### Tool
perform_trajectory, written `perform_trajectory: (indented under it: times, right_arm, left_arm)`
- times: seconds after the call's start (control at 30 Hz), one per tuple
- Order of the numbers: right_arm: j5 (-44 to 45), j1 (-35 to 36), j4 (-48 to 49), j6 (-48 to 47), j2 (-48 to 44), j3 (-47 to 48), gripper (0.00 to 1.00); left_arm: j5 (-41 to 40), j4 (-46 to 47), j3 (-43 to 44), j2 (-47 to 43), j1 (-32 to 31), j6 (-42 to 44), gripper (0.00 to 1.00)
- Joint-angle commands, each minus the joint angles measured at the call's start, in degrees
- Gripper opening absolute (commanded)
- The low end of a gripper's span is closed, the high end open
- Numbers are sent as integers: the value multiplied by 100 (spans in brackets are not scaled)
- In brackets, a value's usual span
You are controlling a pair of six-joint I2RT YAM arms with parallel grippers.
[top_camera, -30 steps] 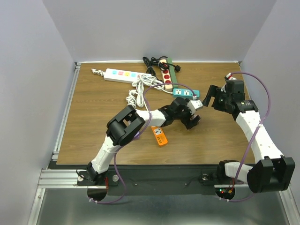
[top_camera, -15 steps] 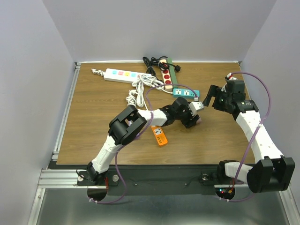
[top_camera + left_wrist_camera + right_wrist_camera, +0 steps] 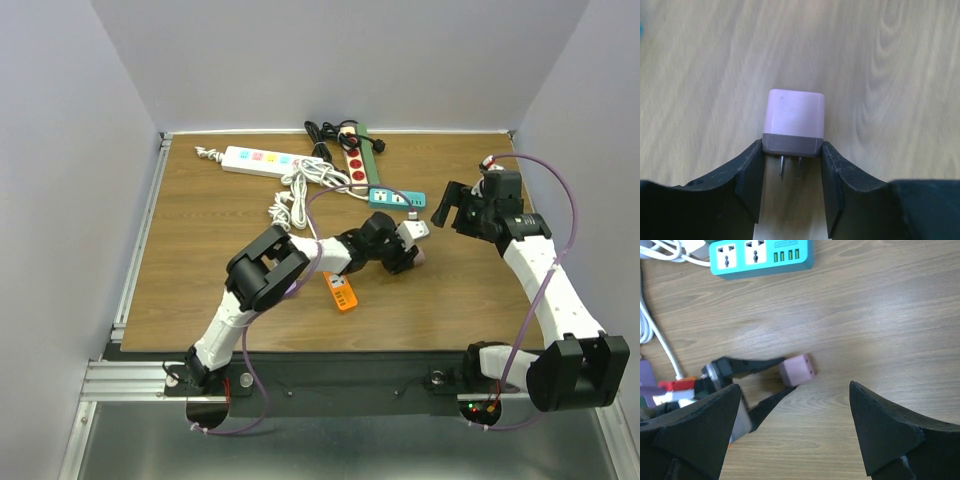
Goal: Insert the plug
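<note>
A small pink cube plug lies on the wooden table with its two prongs pointing back between my left fingers. My left gripper is shut on the plug's darker base, one pad on each side. From above, the left gripper and plug sit at mid-table, right of centre. The right wrist view shows the plug below and the left gripper's black fingers on either side of it. My right gripper hovers open above and to the right, holding nothing. A teal power strip lies just beyond the plug.
An orange power strip lies near the left arm's forearm. A white strip, a tan strip with red sockets and tangled white cable crowd the back of the table. The teal strip sits between them and the grippers.
My left gripper's jaws are still closed on the pink plug, and the wrist has shifted slightly left. The right arm has stayed still.
</note>
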Motion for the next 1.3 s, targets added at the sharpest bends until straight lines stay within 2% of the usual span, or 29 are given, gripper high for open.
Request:
perform_trajectory:
  times: [0.0, 0.13, 0.23, 0.33, 0.37, 0.5, 0.73, 0.87, 0.97, 1.0, 1.07, 1.27]
  right_arm:
    - [-311, -17, 77, -73, 32, 239, 94]
    - [-768, -26, 147, -125, 260, 204, 93]
    - [-1557, -26, 252, -239, 375, 160, 92]
    - [-2646, -26, 445, -239, 498, -15, 91]
    - [-3337, -35, 498, -257, 541, -86, 90]
    - [-4589, 53, 823, -178, 656, -420, 89]
    - [-5005, 650, 964, -99, 1016, -456, 88]
    - [-5180, 721, 1123, -3, 1104, -456, 88]
    - [-5347, 748, 1131, 6, 1218, -473, 82]
    - [-5443, 748, 1166, 6, 1262, -508, 73]
    - [-5532, 756, 1184, 33, 1298, -534, 61]
    - [-5708, 800, 1368, 120, 1412, -526, 52]
  left_arm:
    - [-128, 269, -941, -1031, 18, -228, 5]
    - [-234, 787, -2007, -2031, 27, -501, 1]
    - [-391, 963, -2649, -2481, 27, -720, 1]
    - [-576, 1086, -3071, -3070, 27, -870, 1]
    - [-620, 1131, -3229, -3341, 36, -914, 1]
    - [-735, 1280, -3484, -3844, 71, -1178, 1]
    - [-805, 1342, -3617, -4214, 89, -1222, 1]
    - [-849, 1377, -3652, -4302, 98, -1257, 1]
    - [-928, 1465, -3722, -4363, 98, -1301, 1]
    - [-946, 1474, -3740, -4381, 98, -1310, 1]
    - [-964, 1500, -3757, -4407, 98, -1336, 1]
    - [-885, 1632, -3810, -4451, 89, -1389, 1]
